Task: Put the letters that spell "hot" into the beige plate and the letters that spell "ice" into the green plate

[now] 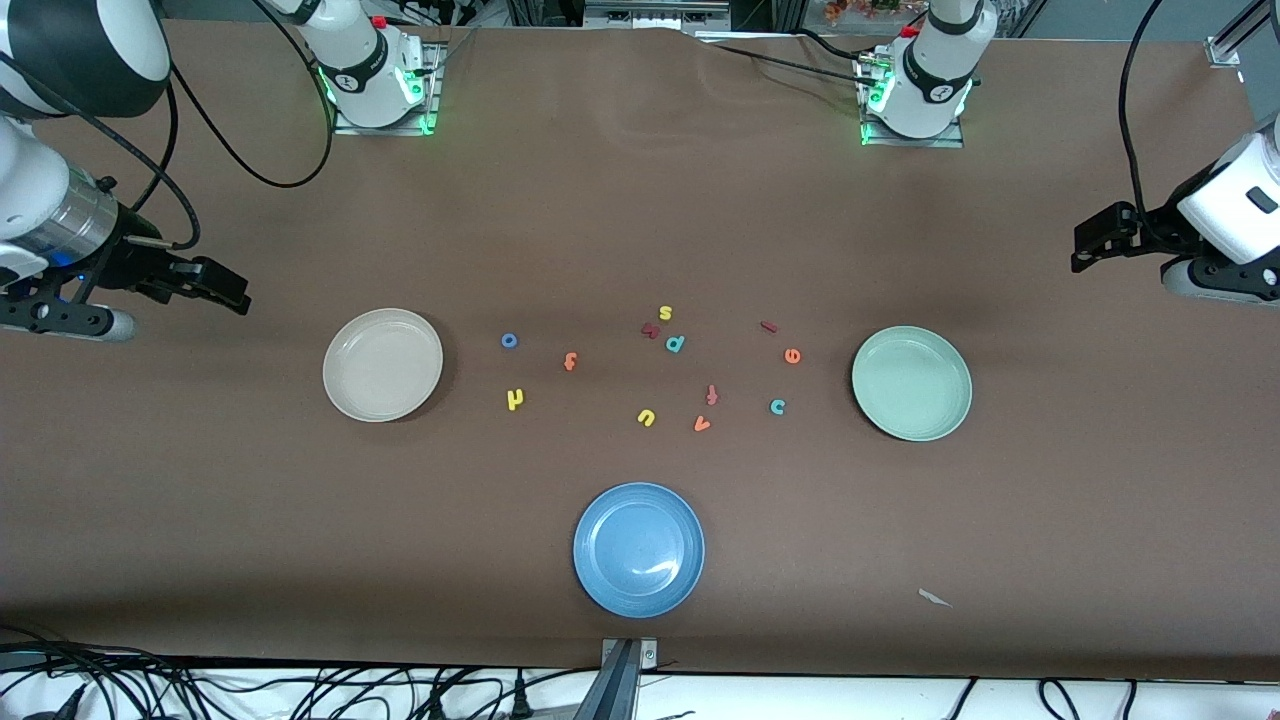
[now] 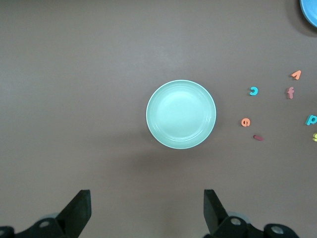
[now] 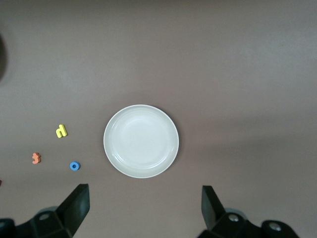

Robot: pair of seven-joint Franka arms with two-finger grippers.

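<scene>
Brown table (image 1: pixel 640 200), letters loose mid-table, none plated. Yellow h (image 1: pixel 515 399), blue o (image 1: pixel 509 340) and orange t (image 1: pixel 570 361) sit beside the beige plate (image 1: pixel 350 395); red i (image 1: pixel 769 326), orange e (image 1: pixel 792 355) and teal c (image 1: pixel 777 406) beside the green plate (image 1: pixel 880 415). Left gripper (image 2: pixel 146 210) and right gripper (image 3: pixel 145 208) hang spread wide, empty, at the table's ends, partly cut off.

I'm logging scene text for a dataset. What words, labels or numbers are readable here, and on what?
No printed words or numbers are readable.
Only loose foam letters on the table:
"o", blue
"h", yellow
"e", orange
"c", teal
"p", teal
"u", yellow
Arm-base markings: too small.
</scene>
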